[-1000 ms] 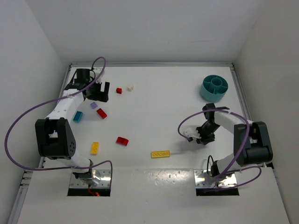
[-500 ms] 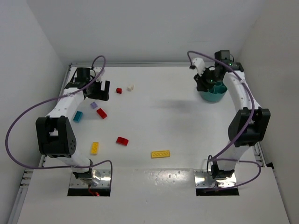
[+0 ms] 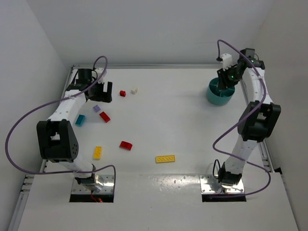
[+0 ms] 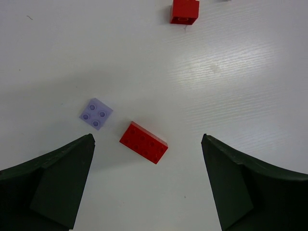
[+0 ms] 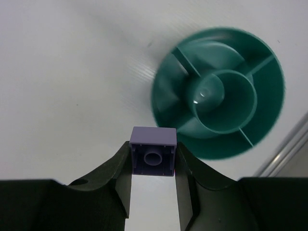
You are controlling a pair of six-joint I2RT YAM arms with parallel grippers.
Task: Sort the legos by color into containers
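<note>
My right gripper (image 5: pixel 153 156) is shut on a small purple lego (image 5: pixel 153 151), held in the air beside the round teal container (image 5: pixel 219 113) with inner dividers. From above, that gripper (image 3: pixel 224 81) hangs over the container (image 3: pixel 220 94) at the back right. My left gripper (image 3: pixel 103 92) stands open at the back left with nothing in it. Below its fingers (image 4: pixel 57 178) lie a red lego (image 4: pixel 144 143) and a flat purple lego (image 4: pixel 96 114). A smaller red lego (image 4: pixel 184 10) lies farther off.
More legos lie on the left half: a white one (image 3: pixel 134 89), a light blue one (image 3: pixel 80 120), a yellow one (image 3: pixel 97 152), a red one (image 3: pixel 126 145) and a long yellow one (image 3: pixel 165 159). White walls enclose the table.
My right arm has swung from the near right of the table up to the back right, over the teal container, carrying the purple lego. The left arm has not moved.
</note>
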